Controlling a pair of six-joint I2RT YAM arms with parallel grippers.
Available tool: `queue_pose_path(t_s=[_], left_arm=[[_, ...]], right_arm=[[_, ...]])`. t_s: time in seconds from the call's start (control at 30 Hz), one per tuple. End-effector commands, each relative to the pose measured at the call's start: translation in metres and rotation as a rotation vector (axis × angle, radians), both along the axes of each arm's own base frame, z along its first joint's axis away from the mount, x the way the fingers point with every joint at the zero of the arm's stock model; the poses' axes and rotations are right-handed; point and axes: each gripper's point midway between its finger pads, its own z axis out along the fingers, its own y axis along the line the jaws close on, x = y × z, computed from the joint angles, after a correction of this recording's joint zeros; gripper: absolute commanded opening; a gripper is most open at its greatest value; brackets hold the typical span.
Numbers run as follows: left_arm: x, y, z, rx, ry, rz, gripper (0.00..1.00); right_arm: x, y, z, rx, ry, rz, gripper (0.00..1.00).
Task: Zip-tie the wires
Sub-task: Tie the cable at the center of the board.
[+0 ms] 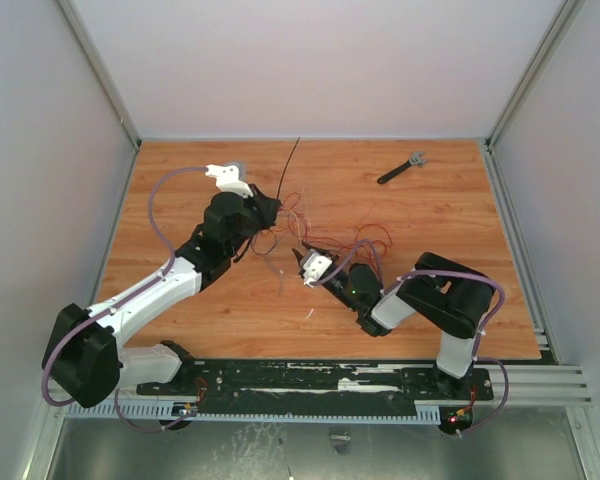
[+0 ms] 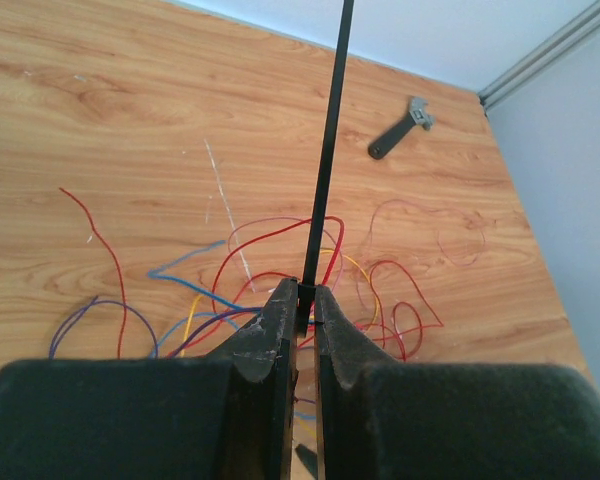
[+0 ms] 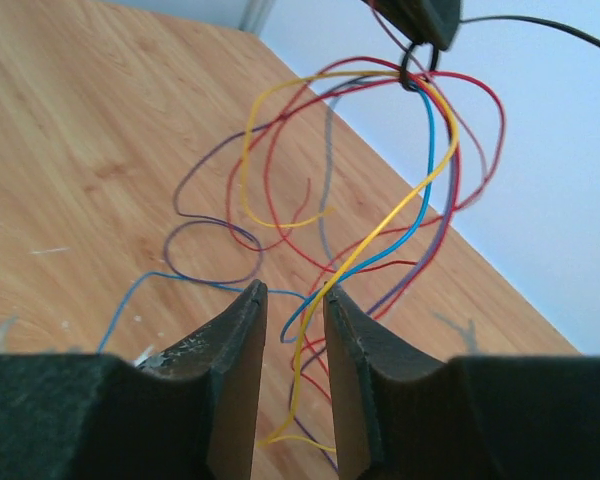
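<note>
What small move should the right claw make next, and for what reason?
Probably close the right claw on the wires. The yellow and blue strands pass between its open jaws, while the left claw is shut on the zip tie. Gripping them would likely steady the bundle for tying.

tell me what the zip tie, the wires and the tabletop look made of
The zip tie looks like black plastic, fairly matte: a thin strip, straight along its free length. The wires seem plastic-insulated: smooth red, yellow and blue skins holding loose curls. The tabletop looks like wood or wood-print laminate: grain lines, slight sheen; which one is unclear.
</note>
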Motion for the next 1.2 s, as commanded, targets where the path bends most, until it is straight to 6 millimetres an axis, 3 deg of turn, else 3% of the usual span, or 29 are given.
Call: queue_pose_path(t_s=[0.0,0.2,0.5,0.63,0.8,1.17], left_arm=[[0.005,-0.001,0.014,-0.022,-0.024,0.002,0.0],[0.004,-0.002,0.012,-0.022,-0.018,0.0,0.0],[0.003,0.0,0.015,-0.003,-0.033,-0.008,0.0],[0.002,-0.002,0.014,0.004,-0.031,-0.02,0.0],[0.0,-0.002,0.016,0.003,-0.042,-0.029,0.0],[-0.003,0.0,0.019,0.002,-0.051,-0.03,0.0]], right_arm=[[0.002,-0.038,0.11,0.33,-0.277,-0.132,0.32],[-0.003,-0.061,0.121,0.337,-0.27,-0.113,0.43],[-0.022,-0.035,0.123,0.186,-0.172,0.276,0.57],[-0.011,-0.016,0.112,0.026,-0.137,0.382,0.7],[0.006,0.007,0.099,-0.102,-0.099,0.449,0.76],[0.04,0.006,0.075,-0.231,-0.03,0.467,0.8]])
